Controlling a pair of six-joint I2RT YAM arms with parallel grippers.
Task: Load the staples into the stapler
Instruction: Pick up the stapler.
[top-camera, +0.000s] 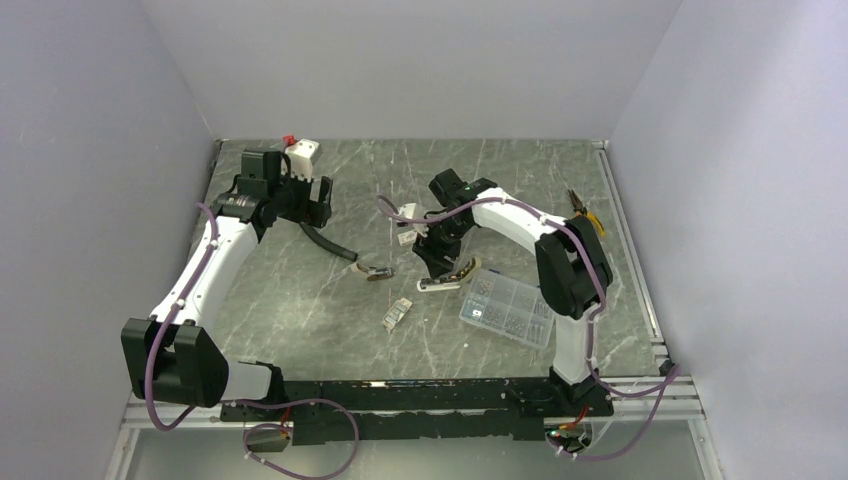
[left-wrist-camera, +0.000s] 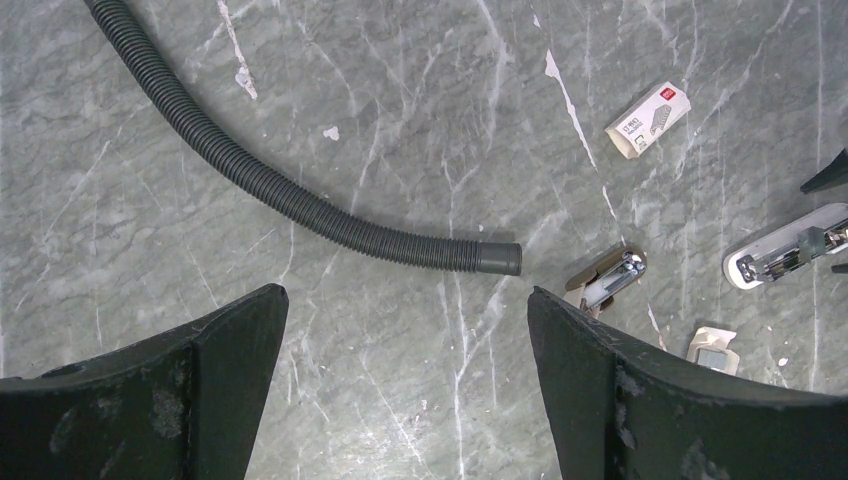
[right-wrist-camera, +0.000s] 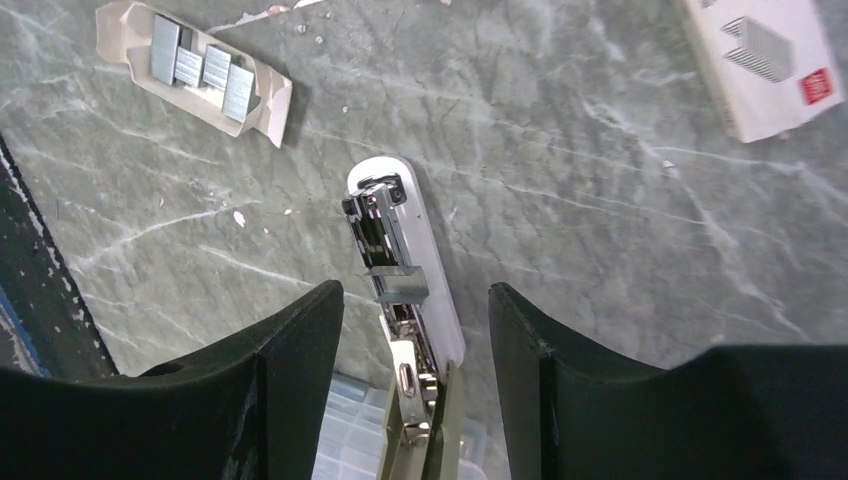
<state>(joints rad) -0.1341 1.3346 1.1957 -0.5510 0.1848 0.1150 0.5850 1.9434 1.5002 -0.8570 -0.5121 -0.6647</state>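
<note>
The stapler (right-wrist-camera: 415, 250) lies open on the marble table, its white base and metal channel pointing away and its olive top arm (right-wrist-camera: 445, 430) swung up near the camera. A short strip of staples (right-wrist-camera: 402, 287) sits across the channel. My right gripper (right-wrist-camera: 416, 290) straddles the stapler, open, with a gap on each side. In the top view the stapler (top-camera: 445, 281) is just below the right gripper (top-camera: 440, 260). More staples (right-wrist-camera: 195, 65) lie in a torn cardboard tray. My left gripper (left-wrist-camera: 408, 292) hangs wide open over bare table, and the stapler (left-wrist-camera: 790, 255) shows at its far right.
A clear compartment box (top-camera: 507, 308) sits right of the stapler. A white staple box (right-wrist-camera: 770, 55) lies beyond it. A black corrugated hose (left-wrist-camera: 300, 200) runs under the left gripper, and a small tan and chrome item (left-wrist-camera: 610, 280) lies close by. Pliers (top-camera: 585, 212) rest at the right edge.
</note>
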